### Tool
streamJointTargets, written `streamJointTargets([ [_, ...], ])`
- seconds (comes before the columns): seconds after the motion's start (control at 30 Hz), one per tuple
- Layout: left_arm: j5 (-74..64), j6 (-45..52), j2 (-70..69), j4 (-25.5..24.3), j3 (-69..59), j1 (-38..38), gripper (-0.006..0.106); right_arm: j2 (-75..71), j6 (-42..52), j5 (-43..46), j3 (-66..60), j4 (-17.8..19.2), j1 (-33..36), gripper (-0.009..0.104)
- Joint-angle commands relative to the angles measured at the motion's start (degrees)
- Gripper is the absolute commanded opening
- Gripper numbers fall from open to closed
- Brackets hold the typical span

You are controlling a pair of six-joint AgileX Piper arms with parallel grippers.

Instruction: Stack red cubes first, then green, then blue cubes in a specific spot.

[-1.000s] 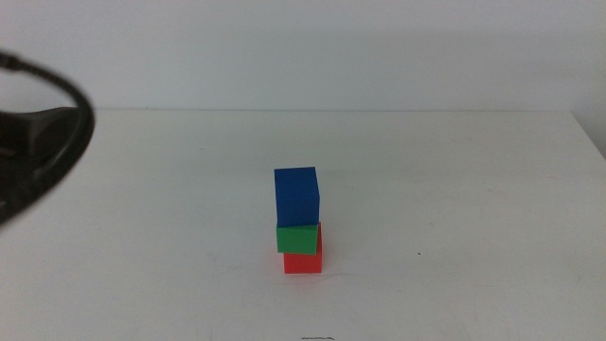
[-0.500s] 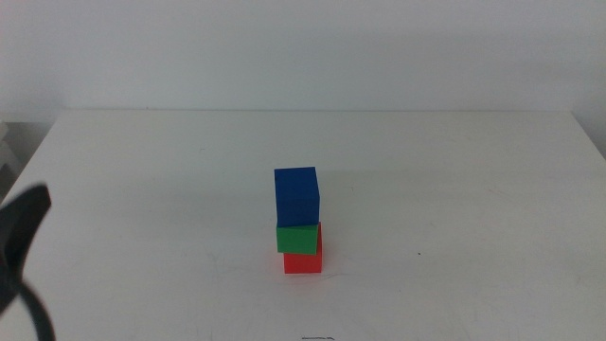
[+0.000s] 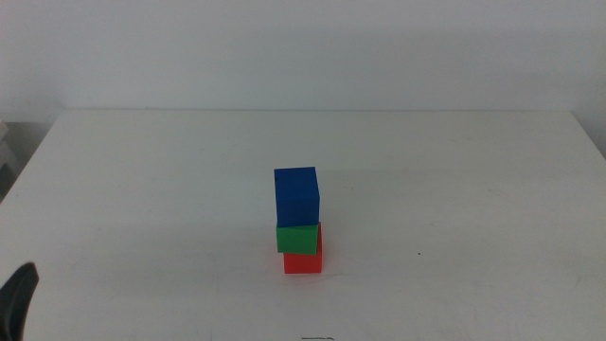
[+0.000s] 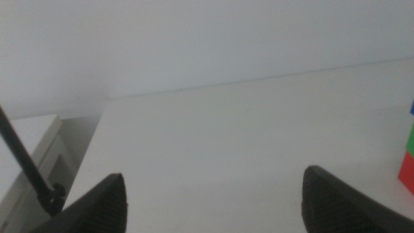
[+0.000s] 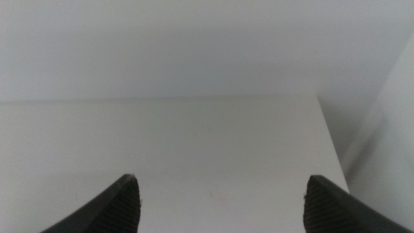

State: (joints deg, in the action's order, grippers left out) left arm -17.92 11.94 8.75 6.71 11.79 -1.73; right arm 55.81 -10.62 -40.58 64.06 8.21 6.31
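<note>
We judge the blue cube [image 3: 296, 196], green cube [image 3: 297, 238] and red cube [image 3: 304, 260] light, rigid, best pinched on opposite flat faces, while our left gripper [image 4: 213, 197] and right gripper [image 5: 220, 200] both stand spread and empty.

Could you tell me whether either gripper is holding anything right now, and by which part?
Nothing is held: the left gripper and right gripper are both open and empty.

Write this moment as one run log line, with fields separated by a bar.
stack: blue cube on green cube on red cube | left gripper: open, empty, near table's left corner | right gripper: open, empty, waiting
</note>
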Motion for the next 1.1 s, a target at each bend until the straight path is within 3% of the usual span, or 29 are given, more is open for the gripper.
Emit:
streamJointTargets([
  [0.0,5.04,-0.04,-1.78,0.89,-0.04,0.70,0.091,-4.59,0.56,12.73,-3.20,1.60,-0.34,0.064],
  [0.17,5.20,-0.04,-6.59,3.29,-5.12,0.88,0.091,-14.95,0.56,32.64,-18.19,1.60,-0.43,0.064],
  [0.27,5.25,-0.04,-8.67,3.91,-7.52,0.88,0.091,-22.77,0.51,38.22,-28.68,1.53,-2.04,0.064],
  [0.5,5.47,-0.04,-10.75,4.20,-12.00,3.50,0.091,-41.27,0.51,37.94,-51.73,-2.01,-8.95,0.064],
  [0.63,5.29,-0.04,-10.75,4.10,-13.21,5.29,0.091,-48.09,0.51,38.00,-60.30,-2.15,-9.47,0.064],
  [1.07,5.20,-0.04,-10.75,3.45,-13.21,5.85,0.091,-54.32,0.51,36.81,-64.65,-0.30,-9.47,0.064],
])
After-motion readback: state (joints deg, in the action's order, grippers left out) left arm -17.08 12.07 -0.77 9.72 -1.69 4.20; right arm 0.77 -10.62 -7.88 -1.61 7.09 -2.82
